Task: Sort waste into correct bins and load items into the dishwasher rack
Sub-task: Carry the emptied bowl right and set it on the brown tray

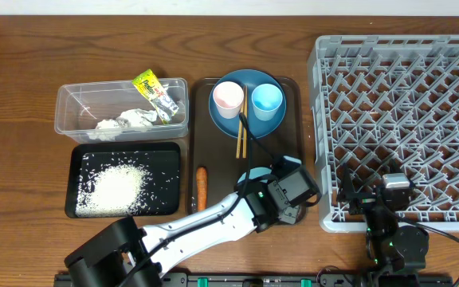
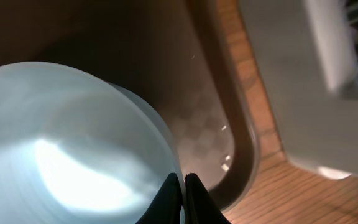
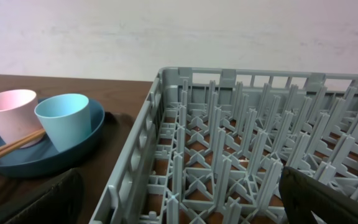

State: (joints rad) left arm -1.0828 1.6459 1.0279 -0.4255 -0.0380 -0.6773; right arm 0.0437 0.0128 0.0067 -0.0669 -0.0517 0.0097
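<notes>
At the 6 o'clock side of the surface (image 1: 22,159), the left claw (image 2: 184,182) is pinching narrow on the rim of the white bowl (image 2: 61,155). The bowl is sitting in the 5 o'clock corner of the brown tray (image 1: 205,159), and the arm is covering most of it from overhead. The tray's raised rim is curving just beside the bowl at 3 o'clock, and the wall of the rack (image 1: 405,88) is standing just past that rim.

The right claw (image 3: 179,180) is hanging wide and holding nothing, over the rack's 6 o'clock edge with upright pegs directly below it.

At 9 o'clock of the bowl, a carrot (image 1: 202,188) is lying lengthwise along the brown tray's edge; whether it is inside the rim cannot be told. Beyond it at 9 o'clock, the black tray (image 1: 170,155) is holding the rice scraps (image 1: 118,187).

Farther out, toward 12 o'clock, the chopsticks (image 1: 242,135) are resting with their far ends on the blue plate (image 1: 263,126) and pointing back toward the bowl. The pink cup (image 1: 228,98) and the light blue cup (image 1: 267,100) are standing upright side by side on that plate. At the plate's 9 o'clock, the clear tub (image 1: 70,104) is holding the crumpled paper (image 1: 126,119), and the snack wrapper (image 1: 156,92) is leaning against the tub's far wall.
</notes>
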